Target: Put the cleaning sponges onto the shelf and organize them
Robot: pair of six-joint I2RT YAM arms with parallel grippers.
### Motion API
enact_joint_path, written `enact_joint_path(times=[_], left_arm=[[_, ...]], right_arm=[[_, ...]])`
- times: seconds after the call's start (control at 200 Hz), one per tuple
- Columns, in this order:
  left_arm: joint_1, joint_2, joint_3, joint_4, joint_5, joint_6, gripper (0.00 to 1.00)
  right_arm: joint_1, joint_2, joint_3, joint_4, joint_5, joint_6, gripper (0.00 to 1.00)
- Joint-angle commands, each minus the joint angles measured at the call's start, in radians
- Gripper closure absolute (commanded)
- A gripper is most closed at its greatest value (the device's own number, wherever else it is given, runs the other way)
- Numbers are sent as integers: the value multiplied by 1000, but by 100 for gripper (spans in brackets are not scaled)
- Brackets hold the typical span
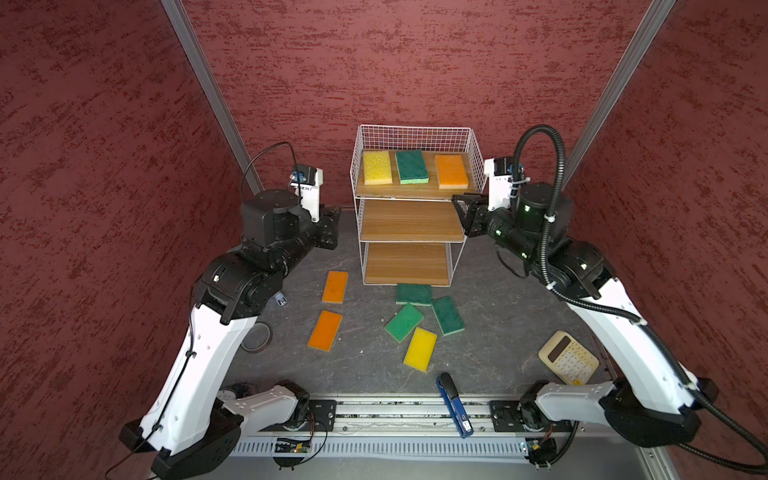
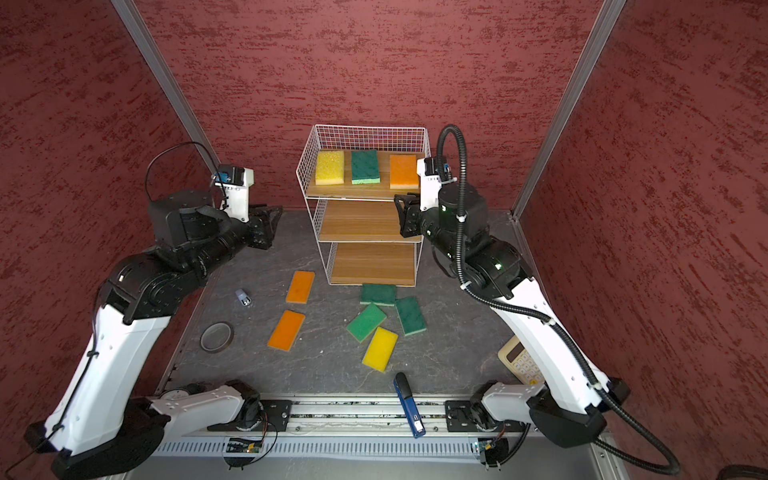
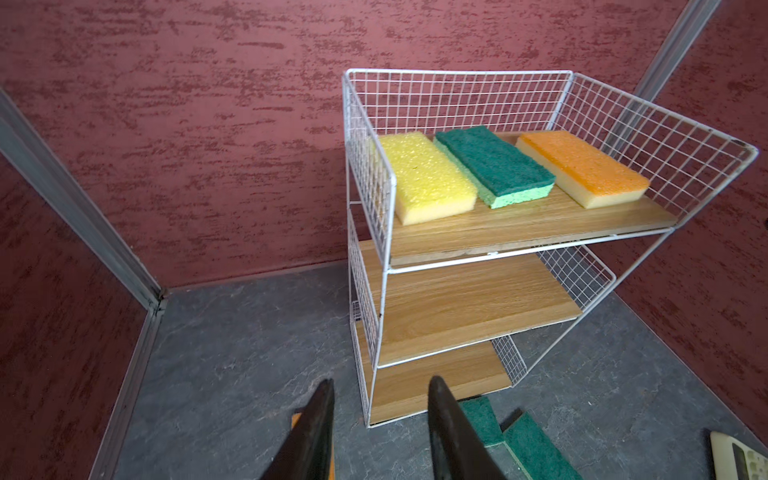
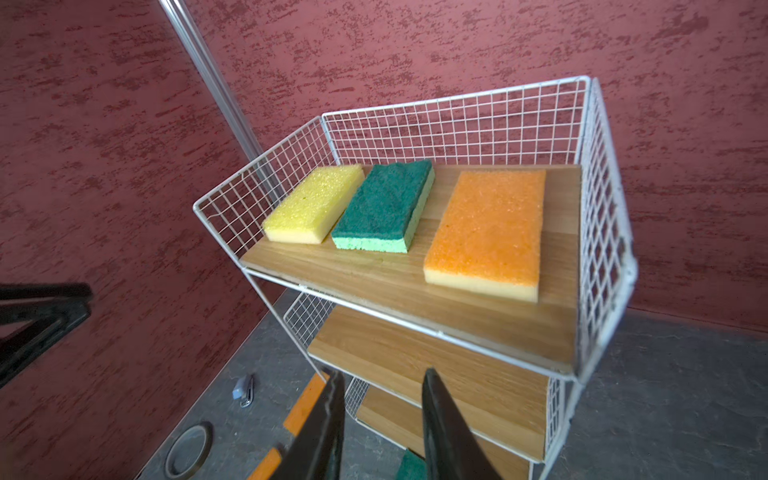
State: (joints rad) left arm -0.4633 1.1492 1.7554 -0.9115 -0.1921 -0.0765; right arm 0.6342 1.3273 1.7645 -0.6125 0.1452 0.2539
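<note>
Three sponges lie on the top board of the shelf (image 1: 415, 135): yellow sponge (image 1: 377, 167), green sponge (image 1: 411, 166), orange sponge (image 1: 451, 171); both lower boards lie bare. Six loose sponges (image 1: 403, 322) sit on the table (image 1: 370, 361) in front. Left gripper (image 3: 381, 382) and right gripper (image 4: 383, 374) flank the shelf, jaws parted, empty.

Calculator (image 2: 517, 363) partly behind right arm (image 2: 540, 332)

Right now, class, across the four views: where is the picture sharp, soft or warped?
In both top views, lighting is soft, without hard shadows, and the shelf is sharp. In the left wrist view, the top board's yellow sponge shows crisp texture, while wide-angle perspective splays the shelf's uprights. In the right wrist view, the shelf's nearest wire wall is blurred.
</note>
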Motion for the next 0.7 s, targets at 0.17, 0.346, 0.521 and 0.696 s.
enact_joint_path(times=[0.17, 0.346, 0.521, 0.696], left_arm=[[103, -52, -92, 48, 116, -103, 60], [133, -84, -137, 98, 116, -111, 60], [159, -105, -164, 120, 125, -115, 60], [196, -109, -178, 122, 142, -120, 60]], right_arm=[[9, 214, 250, -113, 210, -36, 74], [9, 307, 353, -174, 272, -47, 75], [7, 365, 418, -231, 316, -50, 76], [1, 385, 451, -277, 315, -30, 77]])
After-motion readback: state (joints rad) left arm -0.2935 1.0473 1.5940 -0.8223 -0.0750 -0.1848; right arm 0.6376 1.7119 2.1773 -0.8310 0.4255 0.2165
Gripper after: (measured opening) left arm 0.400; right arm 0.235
